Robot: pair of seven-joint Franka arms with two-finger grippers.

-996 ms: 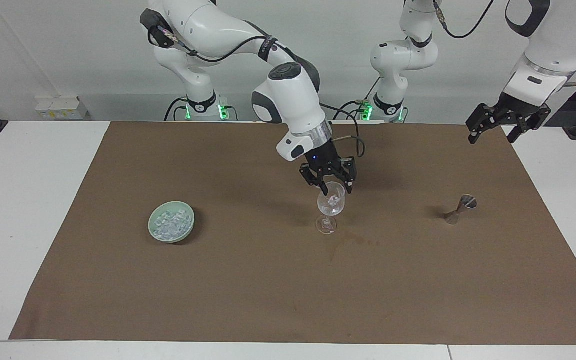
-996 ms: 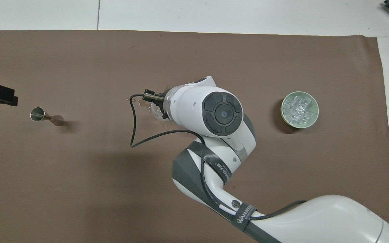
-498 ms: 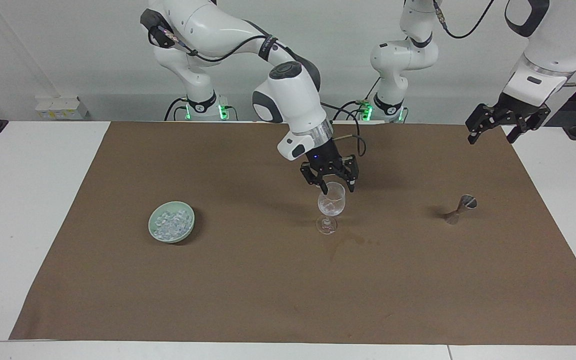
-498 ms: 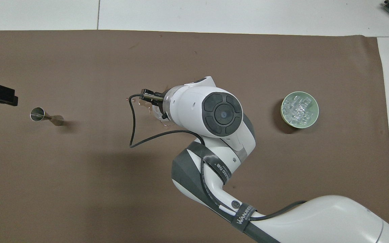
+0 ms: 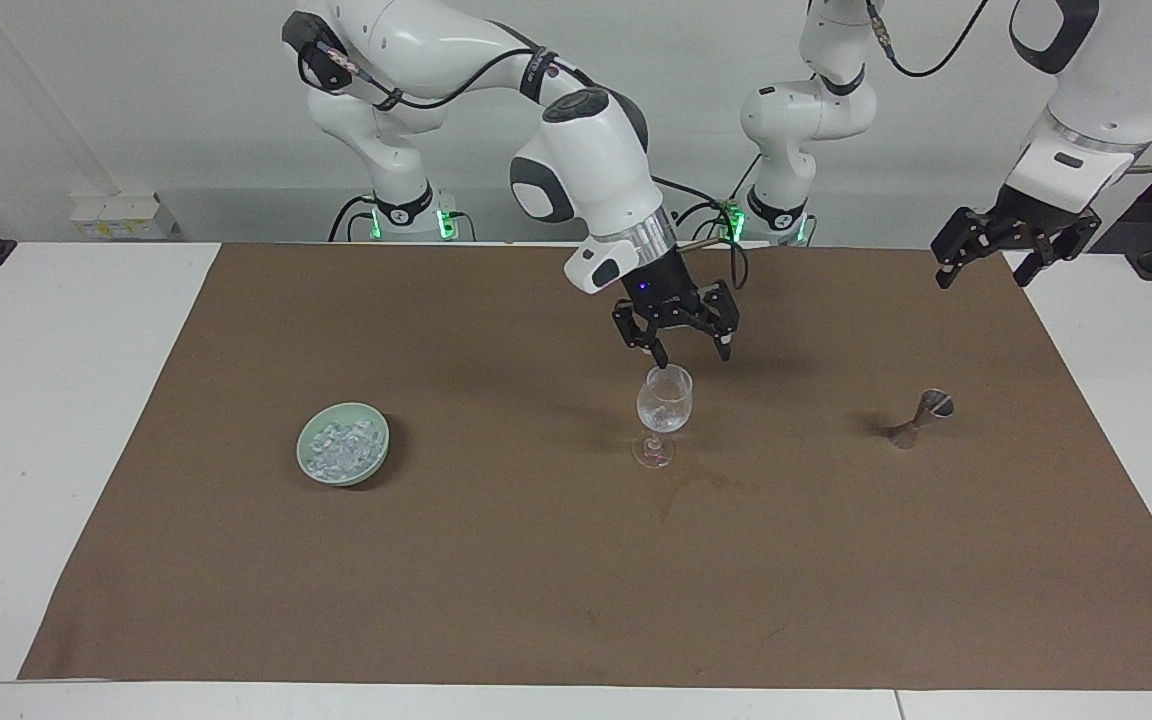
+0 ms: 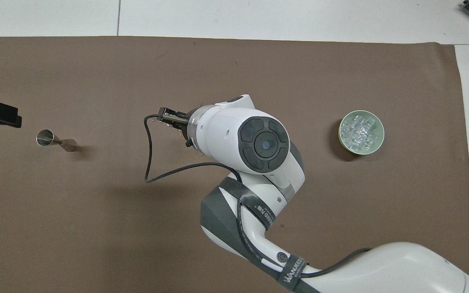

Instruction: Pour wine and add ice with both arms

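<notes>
We are taking the clear stemmed wine glass (image 5: 664,415) at the middle of the brown paper mat (image 5: 496,580) as our landmark and working outward from the robots' end. Nearest the robots, we are keeping the left gripper (image 5: 988,262) waiting in the air over the mat's corner at the left arm's end, jaws spread wide and holding nothing. We are hovering the right gripper (image 5: 690,350) just above the glass rim, fingers parted and empty, clear of the glass. Whitish glassy chunks of ice (image 5: 662,408) are sitting in the glass bowl; any wine in there with them we cannot make out. The small hourglass-shaped metal jigger (image 5: 920,417) is standing upright on the mat toward the left arm's end from the glass, about level with it. The pale green shallow bowl (image 5: 316,467) is resting toward the right arm's end, slightly farther from the robots than the glass, with a heap of ice left in it. We are judging the ice step as the one in hand; the next move is probably calling for the right arm to travel across to the bowl for another chunk. A faint damp stain (image 5: 701,482) is showing on the mat just beside the glass foot, and a white tabletop (image 5: 56,400) and pale wall are framing everything.
</notes>
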